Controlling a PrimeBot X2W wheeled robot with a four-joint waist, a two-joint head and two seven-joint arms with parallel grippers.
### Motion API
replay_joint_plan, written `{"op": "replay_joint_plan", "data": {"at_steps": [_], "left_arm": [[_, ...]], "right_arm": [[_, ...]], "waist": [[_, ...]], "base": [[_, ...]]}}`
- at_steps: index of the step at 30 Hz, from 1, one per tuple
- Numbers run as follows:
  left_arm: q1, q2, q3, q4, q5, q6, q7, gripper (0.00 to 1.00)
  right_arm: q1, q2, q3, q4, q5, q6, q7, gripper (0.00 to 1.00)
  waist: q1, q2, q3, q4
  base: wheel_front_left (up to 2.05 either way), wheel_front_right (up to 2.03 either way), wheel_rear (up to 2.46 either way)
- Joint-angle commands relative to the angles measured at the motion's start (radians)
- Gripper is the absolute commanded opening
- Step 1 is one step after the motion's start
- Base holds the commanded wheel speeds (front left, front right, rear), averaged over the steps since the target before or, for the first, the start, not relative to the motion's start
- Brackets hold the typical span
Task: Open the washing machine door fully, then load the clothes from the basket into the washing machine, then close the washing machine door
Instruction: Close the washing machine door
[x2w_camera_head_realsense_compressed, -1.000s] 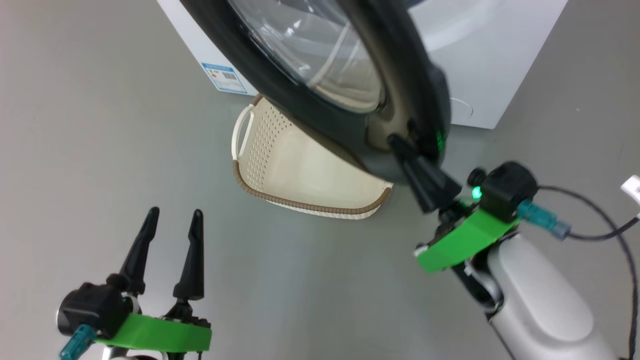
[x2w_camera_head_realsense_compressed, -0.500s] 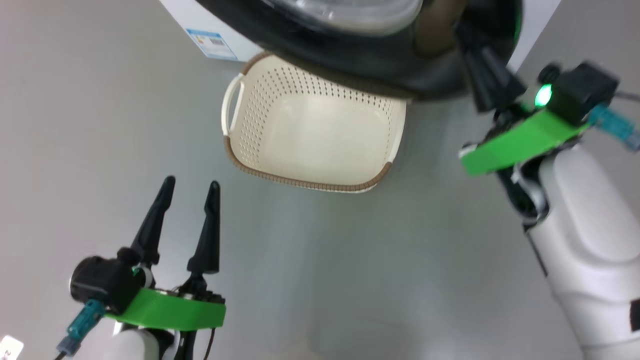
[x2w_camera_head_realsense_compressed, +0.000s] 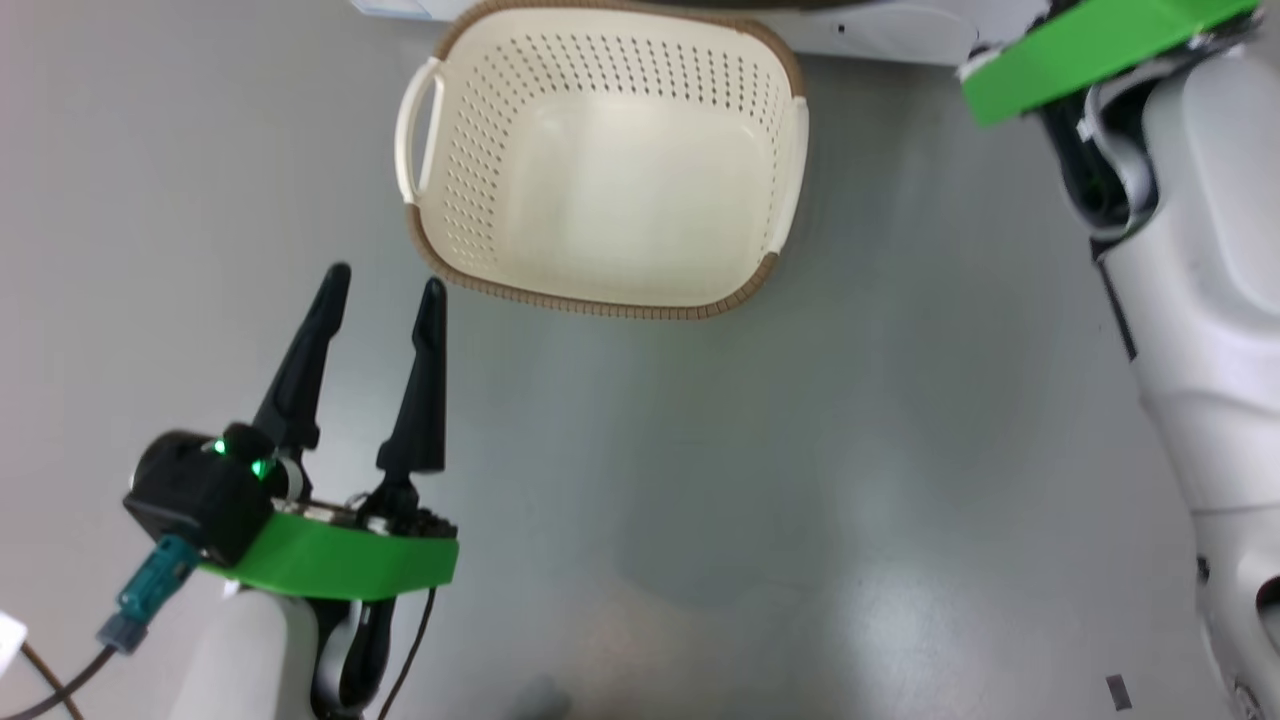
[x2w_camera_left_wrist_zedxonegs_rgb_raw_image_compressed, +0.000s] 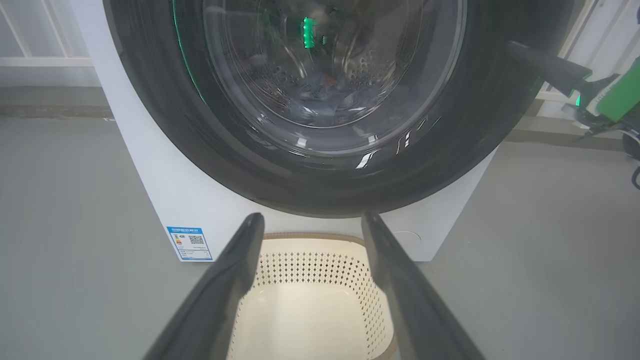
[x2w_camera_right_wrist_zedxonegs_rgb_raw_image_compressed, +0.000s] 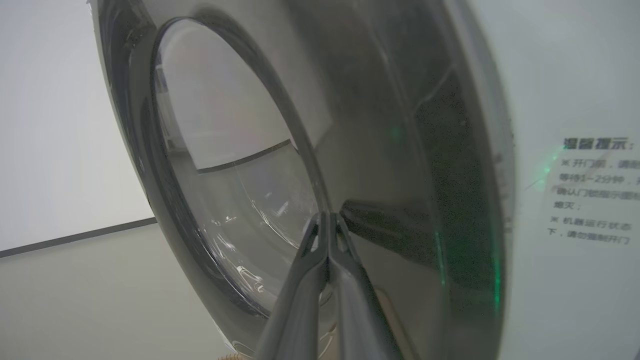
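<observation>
At the washing machine (x2w_camera_left_wrist_zedxonegs_rgb_raw_image_compressed: 150, 200), the door (x2w_camera_left_wrist_zedxonegs_rgb_raw_image_compressed: 165, 125) is nearly shut but still ajar under our clenched right jaws; left jaws released, basket (x2w_camera_head_realsense_compressed: 470, 150) empty, clothes (x2w_camera_left_wrist_zedxonegs_rgb_raw_image_compressed: 325, 97) inside, so we just have to push the door fully shut

Basket (x2w_camera_head_realsense_compressed: 470, 150) on floor, just ahead and right of left gripper (x2w_camera_head_realsense_compressed: 387, 278). Washing machine (x2w_camera_left_wrist_zedxonegs_rgb_raw_image_compressed: 165, 190) beyond basket; its door (x2w_camera_left_wrist_zedxonegs_rgb_raw_image_compressed: 200, 150) above basket's far end. Clothes (x2w_camera_left_wrist_zedxonegs_rgb_raw_image_compressed: 325, 97) behind door, in drum. Right gripper (x2w_camera_right_wrist_zedxonegs_rgb_raw_image_compressed: 327, 216) tips meet door.
</observation>
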Motion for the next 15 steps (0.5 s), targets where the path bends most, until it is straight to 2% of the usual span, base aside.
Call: {"op": "replay_joint_plan", "data": {"at_steps": [1, 7, 15], "left_arm": [[-0.019, 0.019, 0.027, -0.027, -0.012, -0.001, -0.006, 1.0], [-0.054, 0.019, 0.016, -0.029, -0.021, -0.004, -0.006, 1.0], [-0.058, 0.019, 0.016, -0.022, -0.021, -0.006, -0.006, 1.0]], "right_arm": [[-0.025, 0.019, -0.006, -0.007, -0.009, 0.001, -0.004, 0.0], [-0.129, 0.02, -0.047, 0.058, -0.033, 0.001, -0.004, 0.0], [-0.144, 0.039, -0.066, 0.079, -0.056, 0.001, -0.004, 0.0]], "waist": [[0.0, 0.0, 0.032, -0.01], [0.0, 0.0, 0.073, -0.006], [0.0, 0.0, 0.075, -0.011]], "base": [[0.0, 0.0, 0.0], [0.0, 0.0, 0.0], [0.0, 0.0, 0.0]]}}
